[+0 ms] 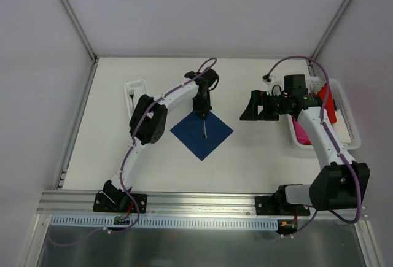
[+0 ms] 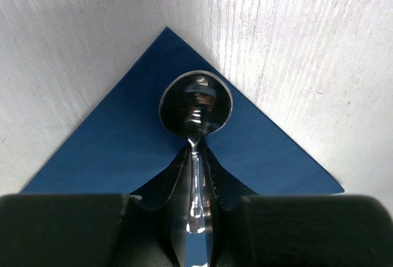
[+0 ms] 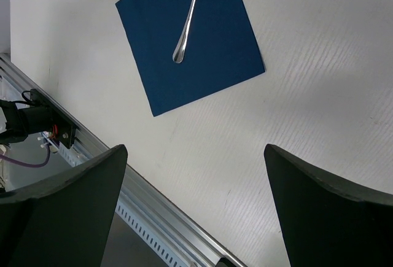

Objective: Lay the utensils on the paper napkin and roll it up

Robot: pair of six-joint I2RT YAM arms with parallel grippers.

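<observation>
The dark navy paper napkin (image 1: 216,135) (image 2: 116,147) (image 3: 215,40) lies flat as a diamond on the white table. A shiny silver spoon (image 1: 205,131) (image 2: 196,104) (image 3: 185,27) rests on it, handle toward the near edge. My left gripper (image 1: 202,112) (image 2: 196,154) stands low over the napkin's far corner. Its jaws are a sliver apart on either side of the spoon's thin handle. My right gripper (image 1: 245,110) (image 3: 195,151) hovers wide open to the right of the napkin with nothing between its fingers. A silver fork (image 1: 131,95) lies in a small white tray (image 1: 139,85) at the left.
A long white tray (image 1: 346,104) holding red and pink plastic pieces stands at the right, under the right arm. An aluminium rail (image 1: 202,202) (image 3: 153,199) runs along the table's near edge. Walls close in the back and both sides.
</observation>
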